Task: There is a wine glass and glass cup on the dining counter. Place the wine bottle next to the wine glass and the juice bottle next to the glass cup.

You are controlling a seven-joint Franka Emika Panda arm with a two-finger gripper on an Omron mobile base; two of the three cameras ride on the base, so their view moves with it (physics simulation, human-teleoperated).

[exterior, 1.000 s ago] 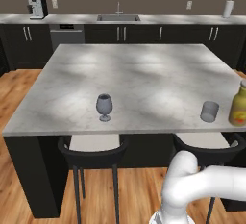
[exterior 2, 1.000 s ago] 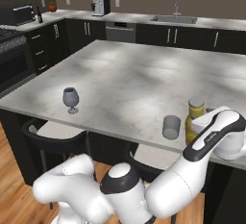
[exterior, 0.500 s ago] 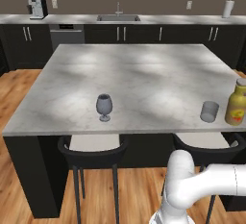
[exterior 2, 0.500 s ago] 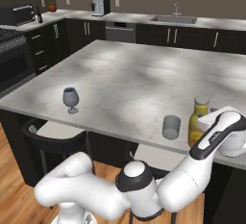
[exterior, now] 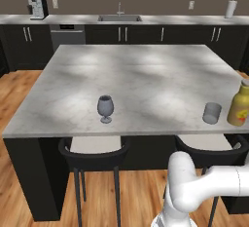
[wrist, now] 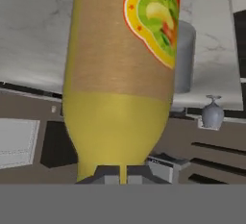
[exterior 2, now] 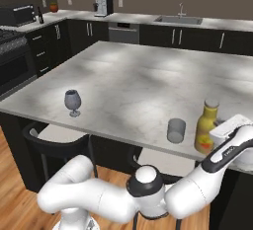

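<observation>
Juice bottle stands upright on the dining counter, long axis vertical, grey cap on top, close to the near right edge. In the hand view the bottle runs lengthwise up the frame, cap end nearest the camera, label toward the upper right. Gripper is clamped tight on the bottle's cap end; fingertips press against its yellow body. Glass cup sits just beside the bottle, on its left, not touching. Wine glass stands upright well apart, further left along the same near edge. Stools tucked under the counter edge.
</observation>
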